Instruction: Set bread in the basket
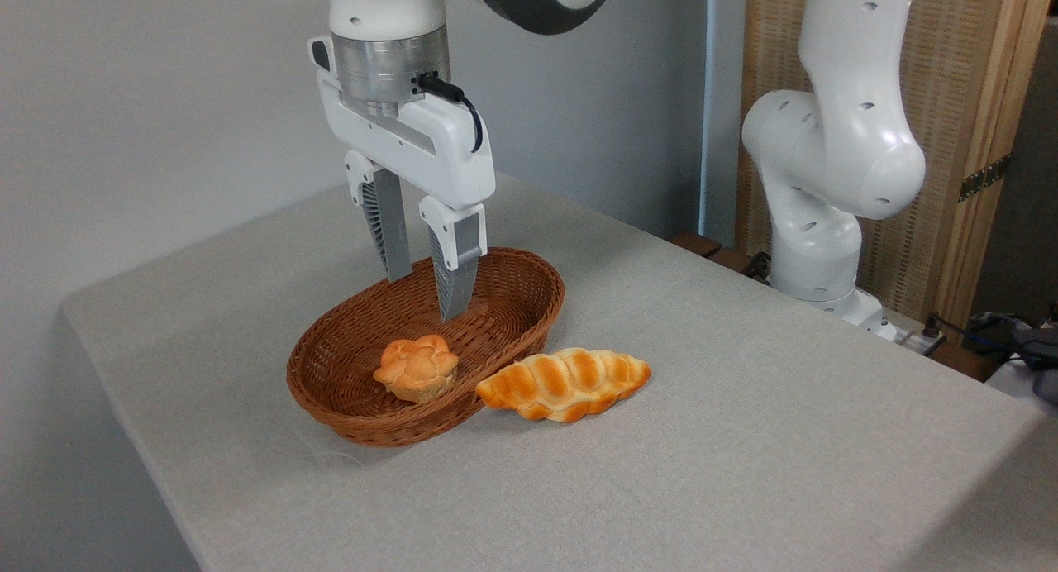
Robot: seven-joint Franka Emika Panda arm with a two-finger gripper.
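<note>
I read the bread [564, 383] as not yet placed — it lies on the table beside the basket [331, 390]; my gripper [428, 295] hangs above, fully open, empty.

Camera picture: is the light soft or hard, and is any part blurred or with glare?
In the fixed camera view the light is soft and even; the bread and the basket throw only faint shadows on the table. The end effector and both breads look sharp, without motion blur. There is no strong glare, only a mild shine on the white arm.
</note>
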